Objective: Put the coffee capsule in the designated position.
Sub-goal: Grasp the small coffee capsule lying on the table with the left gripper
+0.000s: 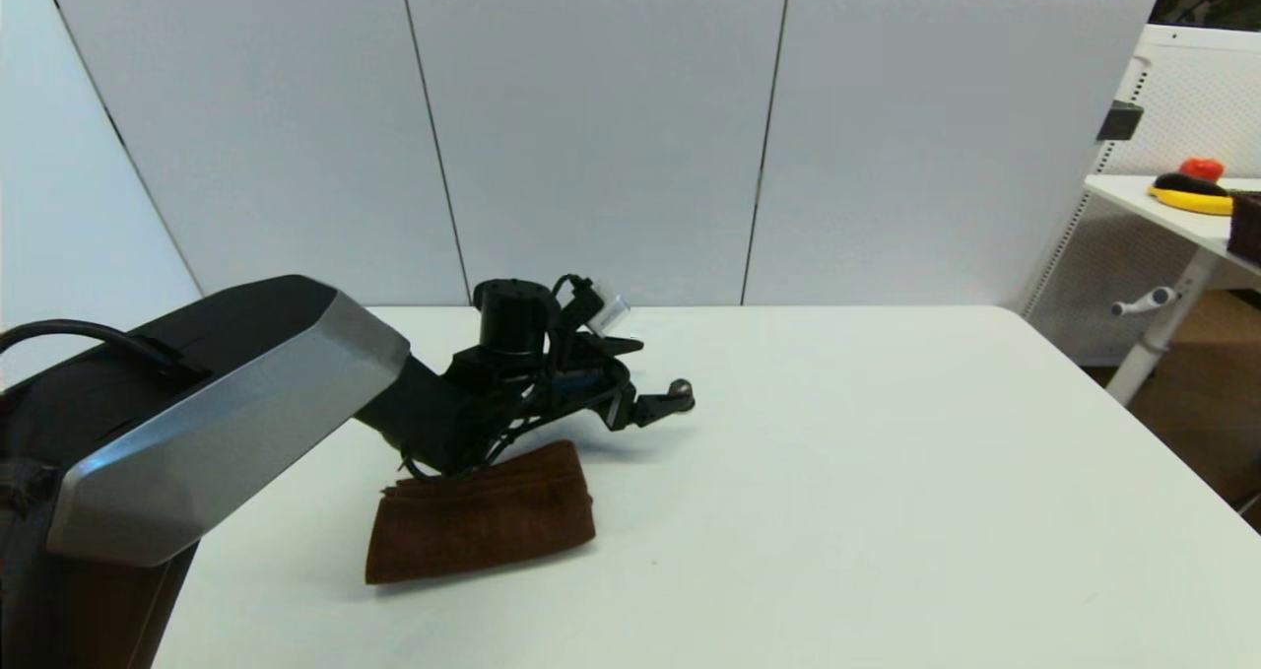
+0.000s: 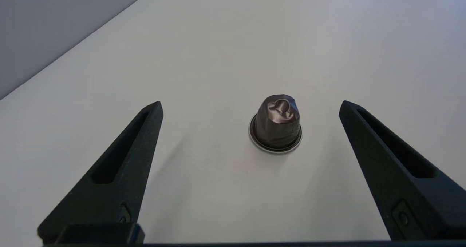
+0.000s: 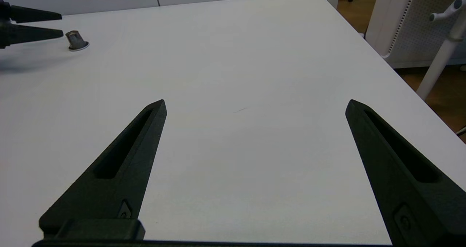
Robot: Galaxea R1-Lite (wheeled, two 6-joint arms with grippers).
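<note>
White table [image 1: 837, 472], brown towel [image 1: 483, 526] under the left arm. Left gripper [image 2: 251, 110] spread wide, holding nothing; its wrist view shows the dented coffee capsule [image 2: 276, 128] standing rim-down between the fingers, untouched. Right gripper [image 3: 255, 107] wide open, well apart.

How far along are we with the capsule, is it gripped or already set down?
The small dark grey dome-shaped coffee capsule stands rim-down on the white table, untouched. The left gripper is open, its fingers apart either side of it. No marked spot is visible, so I cannot tell whether it awaits pickup or is placed. The right gripper hangs open, away from the capsule.
</note>
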